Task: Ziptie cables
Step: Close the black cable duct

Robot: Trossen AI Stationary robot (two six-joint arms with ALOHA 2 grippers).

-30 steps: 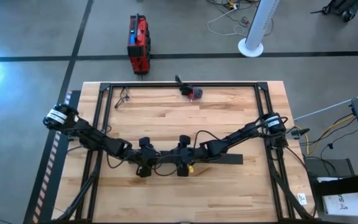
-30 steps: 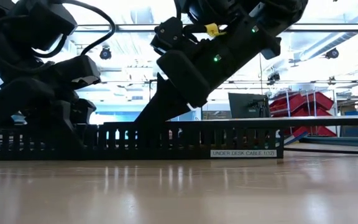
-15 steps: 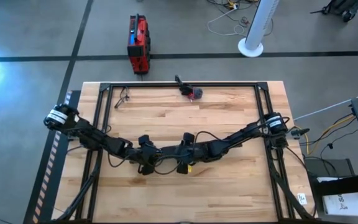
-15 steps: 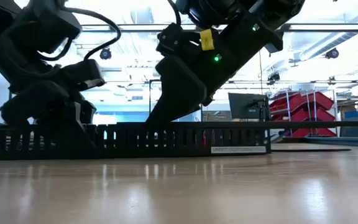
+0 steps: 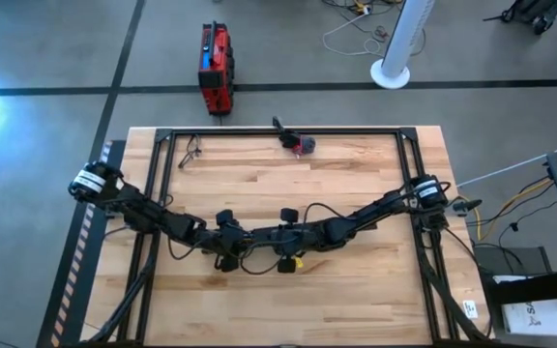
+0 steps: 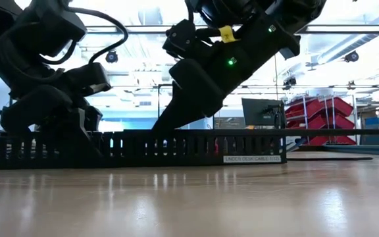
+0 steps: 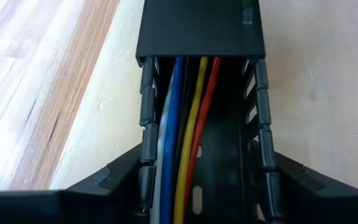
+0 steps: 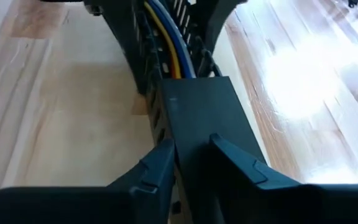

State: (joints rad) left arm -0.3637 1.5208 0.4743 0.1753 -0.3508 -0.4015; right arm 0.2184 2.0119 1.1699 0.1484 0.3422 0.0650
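Wooden table (image 5: 356, 174) filled mid-frame in the high view. A black frame (image 5: 278, 131) ran round its edges. Both arms met low at centre.

A long black slotted cable duct (image 6: 143, 148) lay flat across the table in the low view, with a white label (image 6: 252, 158) near its right end. The cables (image 7: 182, 143) lay inside the duct, running lengthwise: white, blue, yellow and red, side by side. They passed under the duct's solid cover (image 7: 201, 31) at the top centre of the left wrist view.

The left gripper (image 5: 228, 253) straddled the open part of the duct. Its fingers (image 7: 123, 177) were spread wide and pressed on the two outer walls, holding the duct, with the cables between them and untouched.

The right gripper (image 5: 283, 253) sat just right of it, down on the cover (image 8: 197, 106). Whether it gripped anything could not be told. The cables came out from under the cover at top centre of the right wrist view.

A small red and grey object (image 5: 303, 145) sat at the table's upper edge, well apart. A red toolbox (image 5: 215, 68) stood on the floor at upper left.
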